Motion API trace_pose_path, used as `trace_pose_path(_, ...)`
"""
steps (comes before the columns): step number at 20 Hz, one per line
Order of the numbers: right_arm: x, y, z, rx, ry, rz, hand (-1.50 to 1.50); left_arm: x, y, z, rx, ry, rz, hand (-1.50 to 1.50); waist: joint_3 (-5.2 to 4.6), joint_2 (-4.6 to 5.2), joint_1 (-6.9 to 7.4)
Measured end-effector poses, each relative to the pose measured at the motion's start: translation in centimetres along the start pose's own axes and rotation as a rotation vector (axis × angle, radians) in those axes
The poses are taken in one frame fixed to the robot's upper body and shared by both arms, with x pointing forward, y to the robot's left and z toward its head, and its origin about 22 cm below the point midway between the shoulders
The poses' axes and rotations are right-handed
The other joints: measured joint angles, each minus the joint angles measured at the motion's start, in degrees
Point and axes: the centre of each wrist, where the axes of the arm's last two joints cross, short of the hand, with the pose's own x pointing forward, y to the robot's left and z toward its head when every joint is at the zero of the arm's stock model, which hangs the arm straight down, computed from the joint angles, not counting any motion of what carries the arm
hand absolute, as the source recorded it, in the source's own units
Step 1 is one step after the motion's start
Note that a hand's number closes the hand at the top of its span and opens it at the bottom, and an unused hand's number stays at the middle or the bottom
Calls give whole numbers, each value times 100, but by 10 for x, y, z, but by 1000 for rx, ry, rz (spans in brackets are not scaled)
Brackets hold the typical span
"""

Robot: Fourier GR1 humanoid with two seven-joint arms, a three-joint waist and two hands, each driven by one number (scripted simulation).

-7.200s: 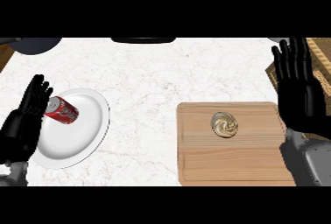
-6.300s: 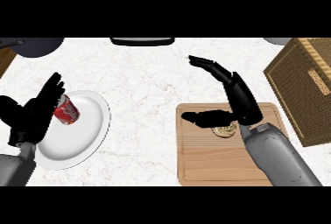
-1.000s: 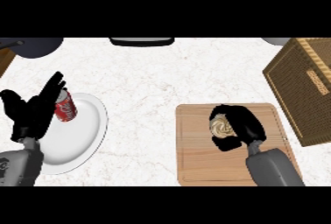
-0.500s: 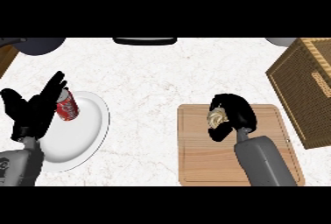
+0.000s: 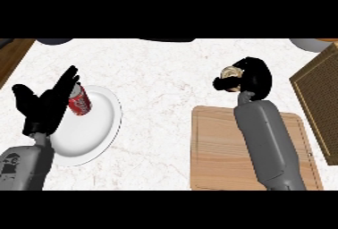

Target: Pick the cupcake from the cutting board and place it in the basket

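J: Fingers (image 5: 248, 65) of right hand (image 5: 257, 80) are curled round the cupcake (image 5: 231, 78). It's off the board (image 5: 214, 152), held just past its far edge.
M: Basket (image 5: 318, 96)?
J: Right of the board, near its far right corner. Can't make out the opening (might be a lid on top, can't tell).
M: So the step is carry-over. How to do it well?
J: Hold the cupcake level and swing right from the board's far edge. Get above the basket wall before crossing, and open only once it's over the inside.
M: Left hand (image 5: 45, 105)?
J: Well left of the board, fingers straight, holding nothing, resting by the plate (image 5: 99, 134) with a can (image 5: 79, 100). Not in the path.
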Motion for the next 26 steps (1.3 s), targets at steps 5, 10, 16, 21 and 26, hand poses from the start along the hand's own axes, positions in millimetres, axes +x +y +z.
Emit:
trace_pose_path(5, 59, -15, 5, -236, -74, -141, 150, 4, -6, -5, -17, -2, -10, 0, -12, 10, 90)
trace_pose_path(10, 103, -26, 5, -419, -106, -149, 150, 4, -7, -7, -14, -2, -12, 0, -22, 1, 80)
trace_pose_path(16, 146, -55, -2, -561, -109, -96, 150, 2, -3, -7, 1, 11, -17, 0, -24, -38, -31)
trace_pose_path(21, 167, -83, -13, -649, -79, -64, 150, -2, -1, -6, 10, 0, -10, 0, -17, -42, -84)
trace_pose_path(26, 173, -115, -30, -739, -46, -44, 150, -2, -2, -6, 14, 4, -13, 0, -13, -35, -109)
